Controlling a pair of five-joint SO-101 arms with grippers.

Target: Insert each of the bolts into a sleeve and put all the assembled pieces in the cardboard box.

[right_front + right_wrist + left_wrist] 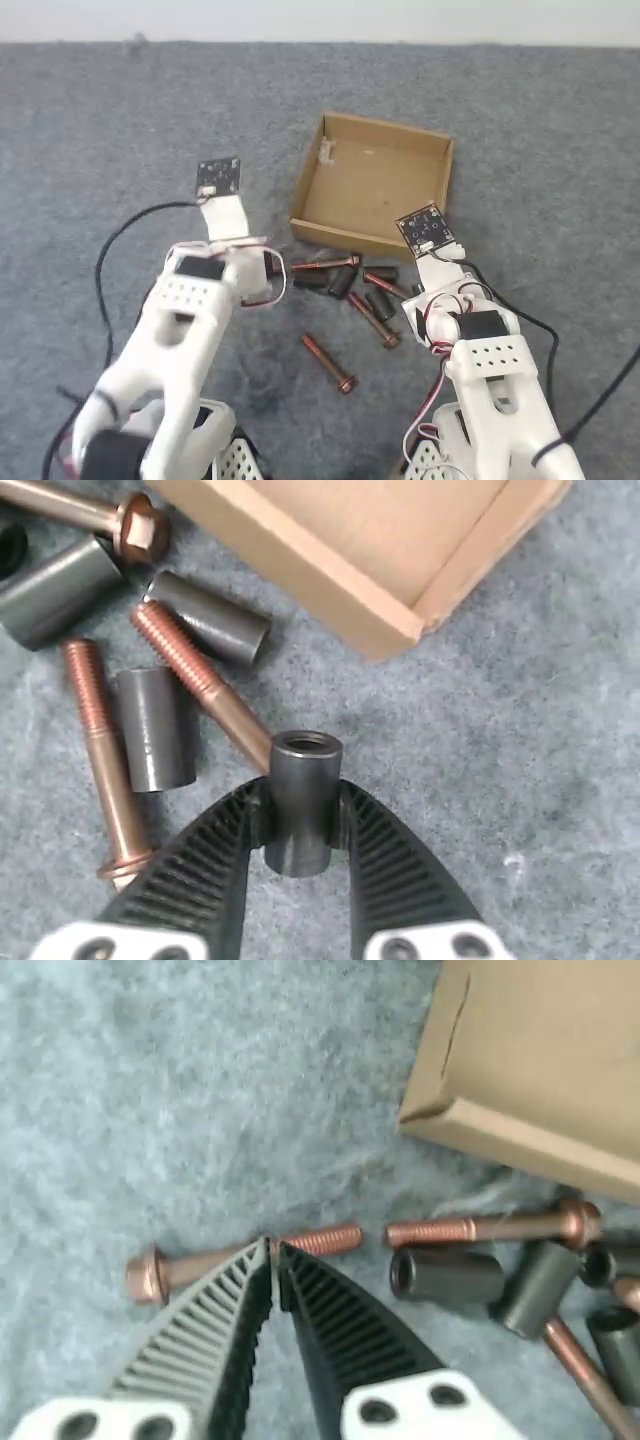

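Right end effector (303, 794): closed on a dark sleeve (303, 815). The sleeve stands upright with a finger on either side of its barrel. Its open bore faces up, which I'd say keeps the hole free to take a bolt.
Left end effector (272, 1252): narrow, with the fingers almost together. The tips sit over the middle of a copper bolt (200, 1265) lying flat on the grey covering (120, 120). The bolt runs along the line the fingers close on, and I see nothing between them, so I judge it is not gripped.
Second bolt (480, 1228): lies almost end to end with the first, thread tip towards thread tip, with a small gap between.
Loose sleeves (445, 1275): lie on their sides just beside the second bolt, some touching each other.
Pile (355, 285): bolts and sleeves are mixed together between the two arms. The left arm's tip is at its 9 o'clock and the right arm's tip at its 4 o'clock.
Lone bolt (330, 362): lies apart from the pile, at its 6 o'clock.
Cardboard box (315, 190): sits at the pile's 12 o'clock with its near wall just beside the parts. It is open on top and holds no assembled piece.
Progress: early, by my reckoning, since no bolt sits inside a sleeve.
Next move: the left fingers would likely need to turn across the bolt's shank to get a hold. The bolt could then be brought to the held sleeve.
Risk: a round bolt on the soft covering may roll away from a poor pinch.
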